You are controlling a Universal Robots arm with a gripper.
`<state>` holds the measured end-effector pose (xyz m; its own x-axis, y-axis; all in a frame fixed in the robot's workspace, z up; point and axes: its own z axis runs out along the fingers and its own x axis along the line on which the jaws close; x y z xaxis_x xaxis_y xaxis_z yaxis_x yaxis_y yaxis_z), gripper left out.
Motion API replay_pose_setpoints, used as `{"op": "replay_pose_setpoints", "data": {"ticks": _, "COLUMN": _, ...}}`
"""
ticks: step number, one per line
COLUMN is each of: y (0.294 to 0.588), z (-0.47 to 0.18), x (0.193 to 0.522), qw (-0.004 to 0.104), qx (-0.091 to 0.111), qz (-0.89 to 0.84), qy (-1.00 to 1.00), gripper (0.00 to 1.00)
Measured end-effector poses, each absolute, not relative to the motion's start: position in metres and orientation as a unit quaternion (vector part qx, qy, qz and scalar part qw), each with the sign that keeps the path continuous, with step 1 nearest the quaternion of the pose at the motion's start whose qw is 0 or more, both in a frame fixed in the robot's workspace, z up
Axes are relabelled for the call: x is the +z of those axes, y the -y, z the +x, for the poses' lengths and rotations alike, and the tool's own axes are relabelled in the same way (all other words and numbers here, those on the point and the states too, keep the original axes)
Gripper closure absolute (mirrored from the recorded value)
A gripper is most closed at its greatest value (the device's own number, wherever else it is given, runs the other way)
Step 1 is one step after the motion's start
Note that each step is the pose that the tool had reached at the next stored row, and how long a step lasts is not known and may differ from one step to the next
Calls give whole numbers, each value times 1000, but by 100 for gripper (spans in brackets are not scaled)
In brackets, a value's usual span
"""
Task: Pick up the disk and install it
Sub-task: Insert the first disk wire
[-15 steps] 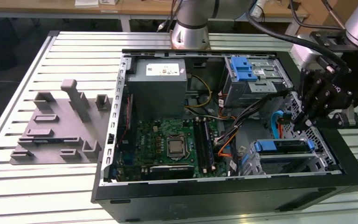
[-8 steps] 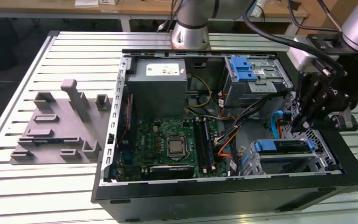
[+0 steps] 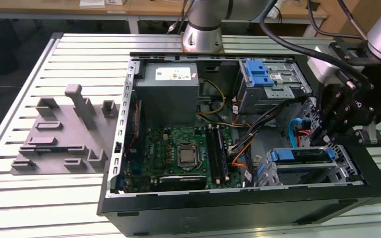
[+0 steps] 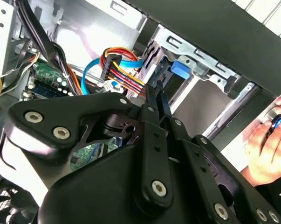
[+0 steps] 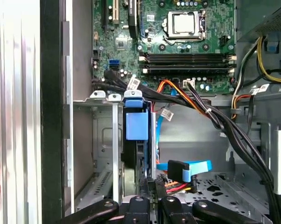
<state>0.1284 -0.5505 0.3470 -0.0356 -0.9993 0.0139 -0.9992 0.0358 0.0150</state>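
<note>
The disk (image 3: 301, 155) sits in the lower drive cage at the exterior view's right of the open computer case, its blue carrier end facing up. In the first wrist view the blue carrier end (image 5: 136, 125) stands between the cage's metal rails. The same blue end (image 4: 180, 68) shows in the second wrist view, beyond the fingertips. My gripper (image 3: 319, 135) hangs just above the cage, over the orange and blue cables. Its thin black fingers (image 4: 155, 95) are nearly closed, most likely with something thin between them. They sit close beside the disk's edge (image 5: 147, 184); contact is unclear.
The case (image 3: 243, 198) lies open on a slatted table. Inside are the motherboard (image 3: 177, 153), a grey power supply (image 3: 170, 91) and an upper drive cage with a blue latch (image 3: 260, 72). Cable bundles (image 5: 215, 116) run beside the cage. A grey fixture (image 3: 65, 134) lies at the exterior view's left. A person's hand (image 4: 268, 144) rests outside the case.
</note>
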Motion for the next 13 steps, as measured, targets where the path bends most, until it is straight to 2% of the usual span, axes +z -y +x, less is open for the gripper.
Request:
{"op": "replay_pose_setpoints", "data": {"ticks": 3, "y": 551, "z": 128, "x": 345, "qw": 15, "qx": -5, "qz": 693, "qy": 721, "gripper": 84}}
{"op": "replay_pose_setpoints", "data": {"ticks": 13, "y": 557, "z": 131, "x": 338, "qw": 16, "qx": -7, "qz": 686, "qy": 728, "gripper": 84}}
